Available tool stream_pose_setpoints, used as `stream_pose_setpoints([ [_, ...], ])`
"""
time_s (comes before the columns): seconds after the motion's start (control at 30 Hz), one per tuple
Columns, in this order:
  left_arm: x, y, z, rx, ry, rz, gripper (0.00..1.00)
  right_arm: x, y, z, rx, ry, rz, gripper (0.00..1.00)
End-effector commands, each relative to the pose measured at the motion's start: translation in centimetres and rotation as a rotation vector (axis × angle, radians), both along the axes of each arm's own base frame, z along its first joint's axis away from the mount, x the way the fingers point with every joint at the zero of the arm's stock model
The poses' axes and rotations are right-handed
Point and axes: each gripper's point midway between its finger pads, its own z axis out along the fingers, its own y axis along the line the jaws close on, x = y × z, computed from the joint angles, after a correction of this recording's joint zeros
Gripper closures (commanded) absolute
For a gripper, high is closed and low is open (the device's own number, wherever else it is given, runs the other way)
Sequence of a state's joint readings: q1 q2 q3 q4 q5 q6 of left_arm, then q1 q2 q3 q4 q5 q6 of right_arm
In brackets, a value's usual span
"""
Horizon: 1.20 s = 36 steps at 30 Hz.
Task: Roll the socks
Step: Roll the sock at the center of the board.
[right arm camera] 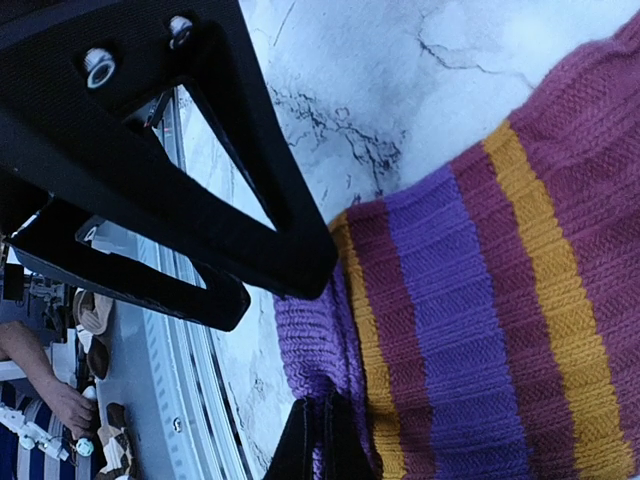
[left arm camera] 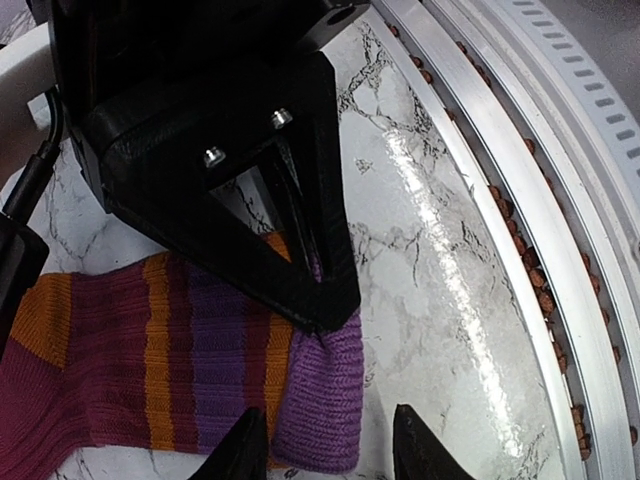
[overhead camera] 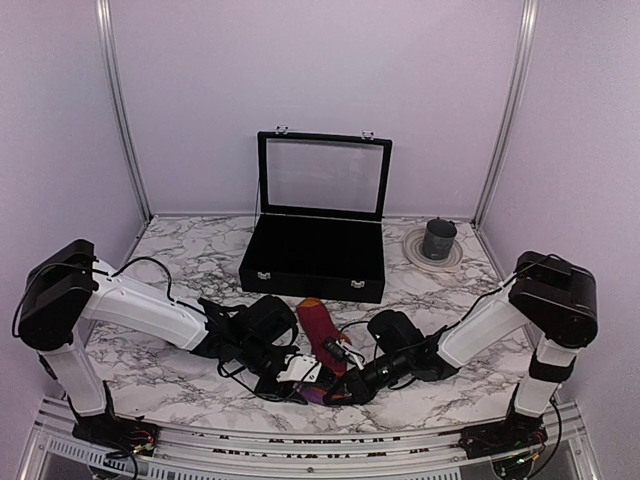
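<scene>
Now on the marble worktop, in front of the open black case, the striped sock lies stretched out, its purple cuff farthest from the case. There the right fingers pinch the cuff, probably to start the roll, while the left fingers straddle it, spread. Right of the case a cup stands well clear.
</scene>
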State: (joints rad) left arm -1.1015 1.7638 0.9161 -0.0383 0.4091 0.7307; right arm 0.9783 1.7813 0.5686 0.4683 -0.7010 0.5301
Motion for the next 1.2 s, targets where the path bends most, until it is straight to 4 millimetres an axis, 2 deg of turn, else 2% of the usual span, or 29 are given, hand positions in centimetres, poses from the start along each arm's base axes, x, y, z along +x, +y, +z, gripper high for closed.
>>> stream_pose_setpoints([
  [0.0, -0.8, 0.5, -1.1, 0.048, 0.028, -0.036, 0.57, -0.7, -2.1, -2.9, -0.125, 0.086, -0.029, 1.00],
  [0.13, -1.0, 0.8, -1.6, 0.061, 0.015, -0.065, 0.55, -0.5, -2.0, -3.2, -0.139, 0.086, -0.024, 1.00],
  [0.27, -0.5, 0.8, -2.5, 0.090, 0.006, -0.043, 0.60, -0.2, -2.1, -3.1, -0.140, 0.079, -0.030, 1.00],
  [0.37, -0.3, 0.8, -2.8, 0.095, -0.006, -0.033, 0.70, -0.1, -2.1, -3.0, -0.140, 0.082, -0.035, 1.00],
  [0.5, 0.5, 0.8, -3.6, 0.125, -0.027, -0.007, 0.99, 0.1, -1.5, -2.4, -0.108, 0.075, -0.038, 1.00],
  [0.53, 0.6, 0.9, -3.7, 0.141, -0.009, 0.019, 1.00, 0.3, -1.4, -2.1, -0.100, 0.068, -0.044, 1.00],
  [0.63, 0.3, 1.1, -3.4, 0.157, 0.036, 0.036, 1.00, 1.0, -1.2, -1.1, -0.061, 0.013, -0.068, 0.90],
  [0.67, 0.1, 1.2, -3.2, 0.160, 0.061, 0.040, 1.00, 1.5, -1.2, -0.5, -0.041, -0.024, -0.085, 0.83],
  [0.7, 0.1, 1.3, -2.9, 0.163, 0.087, 0.047, 1.00, 1.9, -1.3, 0.1, -0.025, -0.062, -0.104, 0.71],
  [0.77, -0.1, 1.5, -2.4, 0.175, 0.147, 0.058, 1.00, 2.5, -1.7, 1.3, 0.006, -0.141, -0.132, 0.63],
  [0.9, 0.5, 2.0, -1.8, 0.223, 0.317, 0.126, 1.00, 4.1, -3.0, 3.3, 0.028, -0.308, -0.207, 0.60],
  [0.97, 0.8, 2.0, -1.4, 0.222, 0.387, 0.151, 1.00, 5.1, -3.9, 4.9, 0.043, -0.421, -0.259, 0.60],
  [1.17, 0.6, 1.9, -0.1, 0.234, 0.526, 0.182, 1.00, 5.0, -5.1, 8.7, 0.068, -0.800, -0.265, 0.57],
])
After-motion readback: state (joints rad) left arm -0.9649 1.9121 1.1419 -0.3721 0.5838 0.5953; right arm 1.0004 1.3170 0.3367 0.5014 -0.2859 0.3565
